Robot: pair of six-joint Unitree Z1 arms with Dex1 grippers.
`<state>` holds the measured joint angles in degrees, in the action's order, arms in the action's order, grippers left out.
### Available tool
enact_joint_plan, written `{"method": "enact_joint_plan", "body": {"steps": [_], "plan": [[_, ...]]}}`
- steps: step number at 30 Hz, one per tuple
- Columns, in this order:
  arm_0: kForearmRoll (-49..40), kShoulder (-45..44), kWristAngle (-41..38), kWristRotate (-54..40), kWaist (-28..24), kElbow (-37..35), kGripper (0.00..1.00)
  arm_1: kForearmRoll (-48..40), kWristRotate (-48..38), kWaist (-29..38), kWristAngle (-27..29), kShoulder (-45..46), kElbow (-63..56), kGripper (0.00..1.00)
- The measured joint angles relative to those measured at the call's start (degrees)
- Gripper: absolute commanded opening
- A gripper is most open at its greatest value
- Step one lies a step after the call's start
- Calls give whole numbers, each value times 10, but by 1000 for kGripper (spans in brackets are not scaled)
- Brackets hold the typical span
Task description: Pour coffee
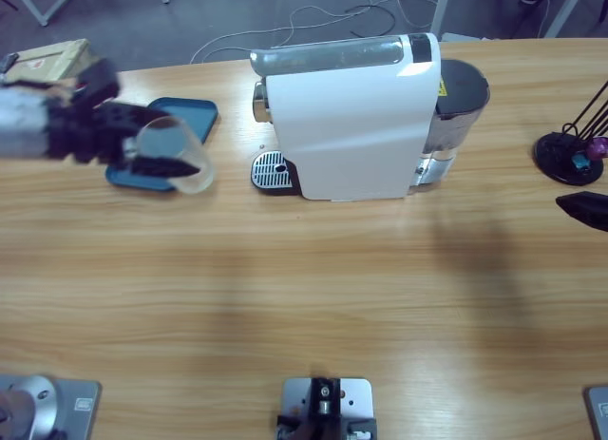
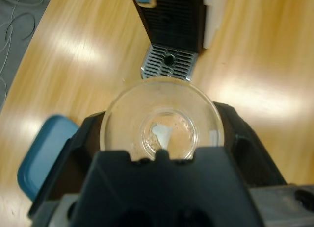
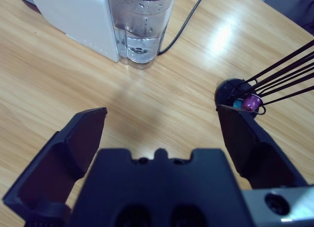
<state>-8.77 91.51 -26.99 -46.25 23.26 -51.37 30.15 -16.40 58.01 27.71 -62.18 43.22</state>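
Observation:
My left gripper (image 1: 157, 147) is shut on a small clear glass tumbler (image 1: 180, 153), held above the table's left side and roughly upright, its mouth facing up. The left wrist view looks along the gripper (image 2: 162, 116) straight through the tumbler (image 2: 162, 121), where the tan wood of the table shows through its empty base. The white coffee machine (image 1: 351, 117) stands at the back middle, its metal drip tray (image 1: 273, 171) just right of the glass. My right gripper (image 3: 162, 114) is open over bare wood, and only its black tip (image 1: 581, 207) shows at the right edge.
A blue tray (image 1: 185, 117) lies under and behind the left gripper. The machine's water tank (image 3: 140, 26) is part full, with a cable behind it. A black capsule stand (image 1: 570, 155) with a purple capsule (image 3: 250, 103) sits at the far right. A cardboard box (image 1: 43, 60) is at the back left.

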Motion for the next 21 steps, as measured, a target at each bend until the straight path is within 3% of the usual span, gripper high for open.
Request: {"method": "enact_joint_plan", "body": {"steps": [9,21], "plan": [[6,130,-21,-38,19,-70,0,13,0,0,6,0,1,1000],[18,182,-26,-38,67,-136,0,22,0,0,6,0,2,1000]]}}
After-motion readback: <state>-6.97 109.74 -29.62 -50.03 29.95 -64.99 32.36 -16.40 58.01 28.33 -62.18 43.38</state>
